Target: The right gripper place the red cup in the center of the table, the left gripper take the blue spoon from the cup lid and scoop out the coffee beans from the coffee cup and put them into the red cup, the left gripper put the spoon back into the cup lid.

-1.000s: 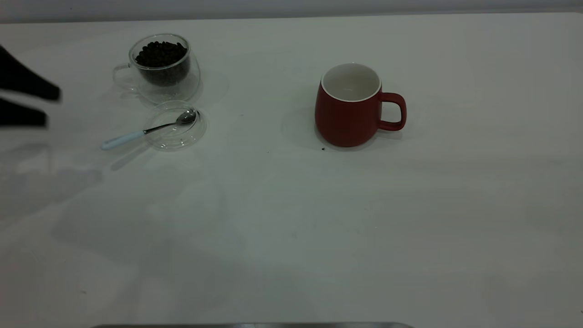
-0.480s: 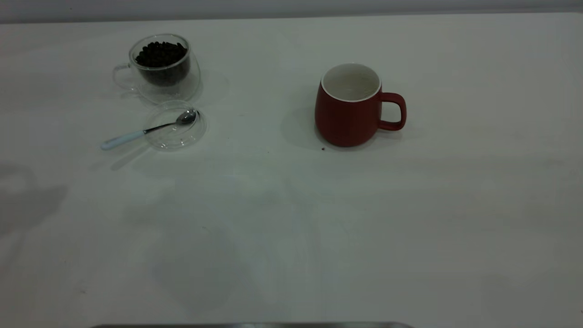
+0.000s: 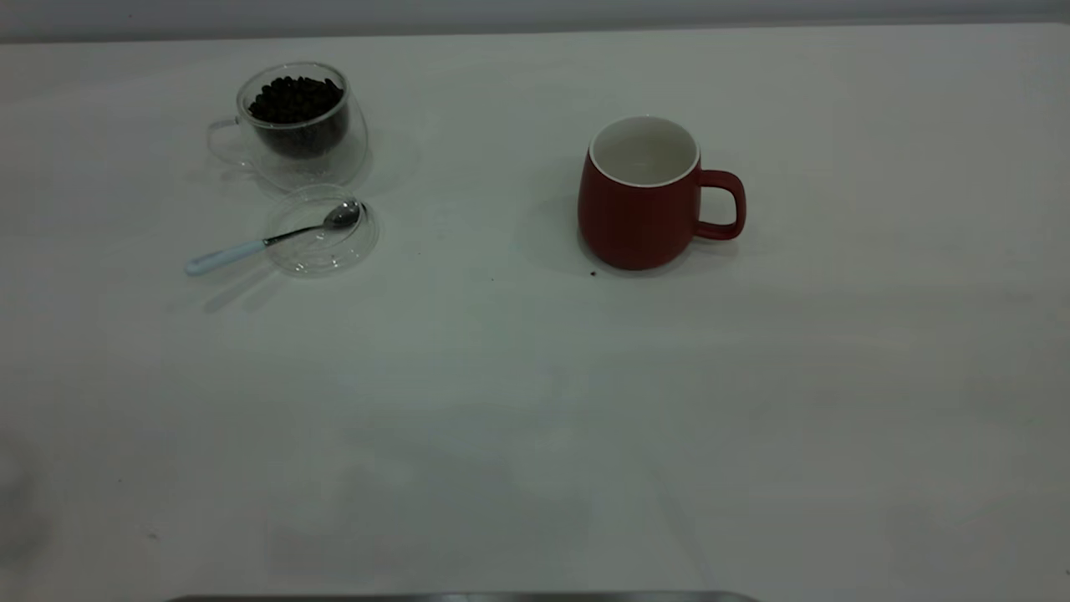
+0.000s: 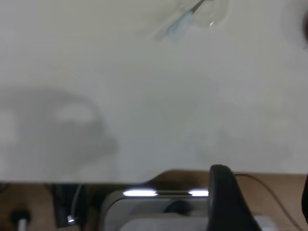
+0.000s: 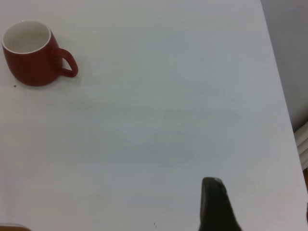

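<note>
**Jaws.** Left gripper point(image 4: 263, 202): jaws spread, nothing held. It is seen only in its own wrist view, drawn back past the left part of the near edge of the tabletop. Right gripper point(image 5: 216, 204): jaws spread. It is parked above the right side of the tabletop, well apart from every item.

**Change.** One second ago the left gripper was recorded at the left edge of the exterior view. It is no longer in that view, and its shadow has moved toward the near edge of the table.

**Items.**
- Coffee cup point(image 3: 292, 138): near the far left corner, upright, with the coffee beans point(image 3: 294, 99) heaped inside.
- Cup lid point(image 3: 334, 257): just beside the coffee cup, on the side toward the near edge.
- Blue spoon point(image 3: 272, 238): bowl resting in the lid, handle lying out over the rim toward the left edge. No beans are seen in the bowl.
- Red cup point(image 3: 635, 209): upright, a little right of the middle and closer to the far edge, handle toward the right edge. No beans are visible in the white interior, though its bottom is not fully shown.

**Meaning.** With the spoon lying in the lid and the arm withdrawn, no scooping step is judged to be in hand. Whether any beans were transferred cannot be confirmed.
</note>
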